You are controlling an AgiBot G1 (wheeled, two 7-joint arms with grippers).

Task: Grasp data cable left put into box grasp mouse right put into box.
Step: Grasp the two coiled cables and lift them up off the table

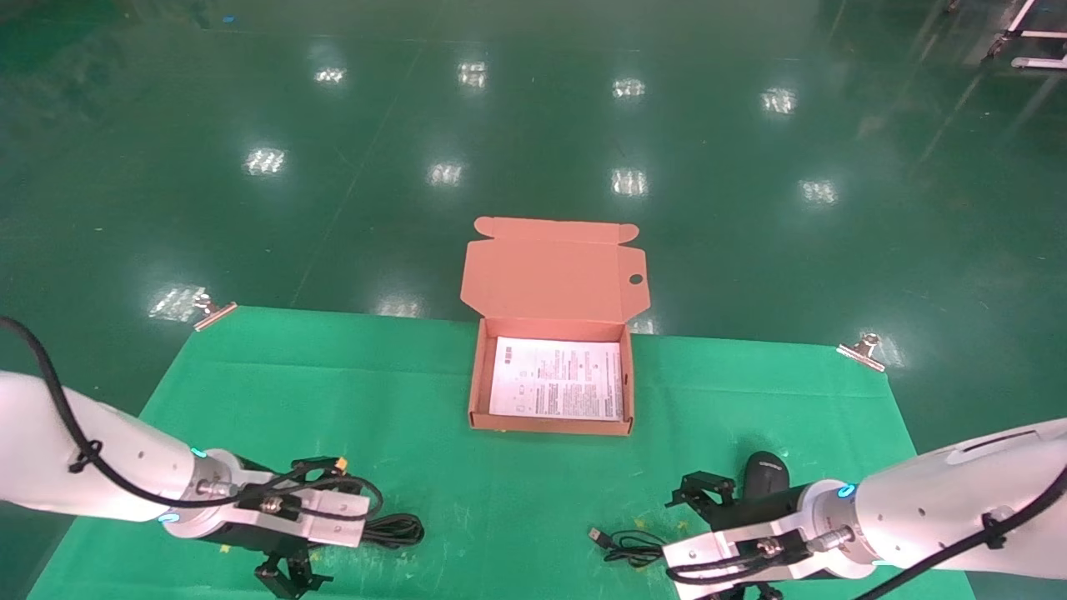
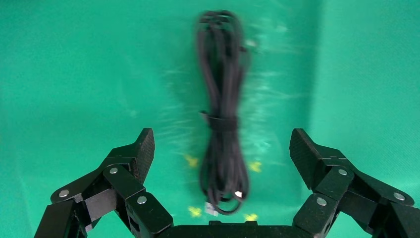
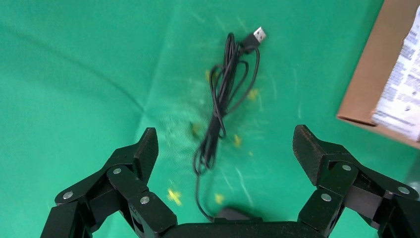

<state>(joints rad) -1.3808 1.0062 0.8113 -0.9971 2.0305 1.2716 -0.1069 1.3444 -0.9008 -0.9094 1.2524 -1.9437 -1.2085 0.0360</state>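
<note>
Head view: one box [image 1: 552, 379], lid hinged back, at the cloth's far middle; one mouse [image 1: 766, 473] near the right arm.
Left wrist view: left gripper [image 2: 222, 151] spread wide, empty; one data cable [image 2: 221, 111] bundle runs lengthwise away between its fingers.
Right wrist view: right gripper [image 3: 225, 148] spread wide, empty; mouse cord [image 3: 224, 94] stretches away, USB plug at the far end.

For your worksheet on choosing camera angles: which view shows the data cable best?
The left wrist view: the data cable lies whole, a long tied bundle between the open left gripper fingers. The head view shows only a loop past that gripper. The right wrist view shows none, only the mouse's cord.
</note>
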